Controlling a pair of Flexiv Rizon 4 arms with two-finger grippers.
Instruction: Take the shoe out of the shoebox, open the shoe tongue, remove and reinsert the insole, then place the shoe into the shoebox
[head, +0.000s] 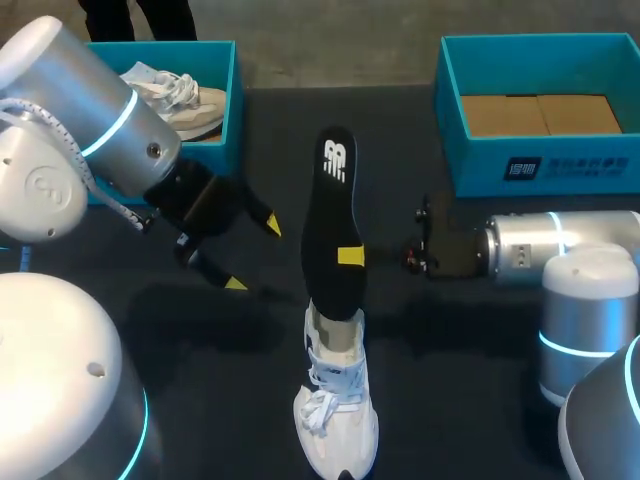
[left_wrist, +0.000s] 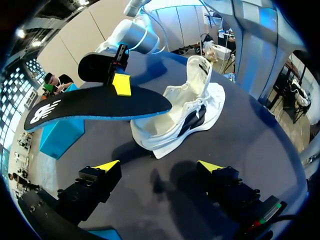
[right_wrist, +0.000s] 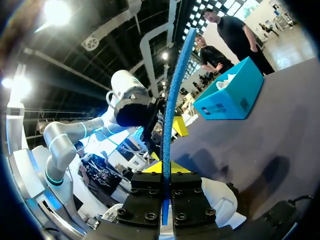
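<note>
Head view showed the right gripper (head: 350, 256) pinching the black insole (head: 332, 225), one end held above the white shoe (head: 338, 415) on the table (head: 470, 400), left gripper (head: 253, 255) spread beside the shoe; steadying the shoe would probably ease the insole's passage.

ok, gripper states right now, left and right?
Left gripper: open, holding nothing.
Right gripper: shut on the insole.

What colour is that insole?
The insole is black on top, white logo, blue underneath; best in the left wrist view.
</note>
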